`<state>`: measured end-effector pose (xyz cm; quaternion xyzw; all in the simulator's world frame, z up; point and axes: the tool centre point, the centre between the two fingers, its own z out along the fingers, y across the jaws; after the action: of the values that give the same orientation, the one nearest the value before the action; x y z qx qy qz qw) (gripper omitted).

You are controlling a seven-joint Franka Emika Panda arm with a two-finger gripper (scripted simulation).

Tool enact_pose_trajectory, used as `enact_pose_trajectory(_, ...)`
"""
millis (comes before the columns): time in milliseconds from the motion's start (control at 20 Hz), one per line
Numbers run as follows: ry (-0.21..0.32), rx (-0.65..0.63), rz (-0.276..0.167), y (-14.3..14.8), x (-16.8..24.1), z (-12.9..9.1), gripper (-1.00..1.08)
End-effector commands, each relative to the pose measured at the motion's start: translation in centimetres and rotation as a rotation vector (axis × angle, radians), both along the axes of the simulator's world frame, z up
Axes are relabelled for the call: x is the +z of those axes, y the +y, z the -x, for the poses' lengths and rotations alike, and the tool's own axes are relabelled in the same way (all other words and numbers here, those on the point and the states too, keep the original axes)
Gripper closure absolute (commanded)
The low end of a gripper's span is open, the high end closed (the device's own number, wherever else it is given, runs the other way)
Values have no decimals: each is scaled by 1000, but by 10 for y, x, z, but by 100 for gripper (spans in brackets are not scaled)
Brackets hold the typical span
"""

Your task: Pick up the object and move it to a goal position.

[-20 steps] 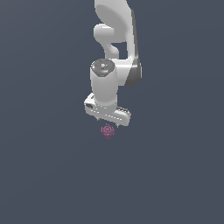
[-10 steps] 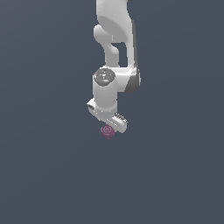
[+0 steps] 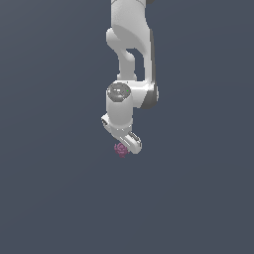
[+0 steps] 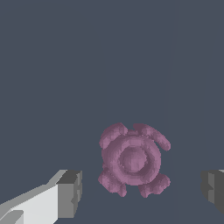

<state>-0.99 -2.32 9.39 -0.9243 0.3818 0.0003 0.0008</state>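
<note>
The object is a small magenta-pink bumpy lump with a ringed centre. In the exterior view the object (image 3: 120,149) lies on the flat grey floor, partly hidden under the white hand. In the wrist view the object (image 4: 132,159) fills the space between my two fingertips (image 4: 70,193), which stand wide apart on either side without touching it. My gripper (image 3: 123,147) is open and sits low over the object; in the wrist view the gripper (image 4: 142,190) straddles it.
The white arm (image 3: 130,44) reaches down from the top of the exterior view. The flat dark grey floor (image 3: 54,188) shows nothing else.
The hand has turned about its upright axis and sunk lower over the object. The object has not moved.
</note>
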Motion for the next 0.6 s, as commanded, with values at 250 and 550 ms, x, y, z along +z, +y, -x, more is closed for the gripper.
enact_pose_trajectory(250, 0, -20, 1, 0, -3, 1, -92)
enact_pose_trajectory(550, 0, -22, 2, -1, -21, 1, -92)
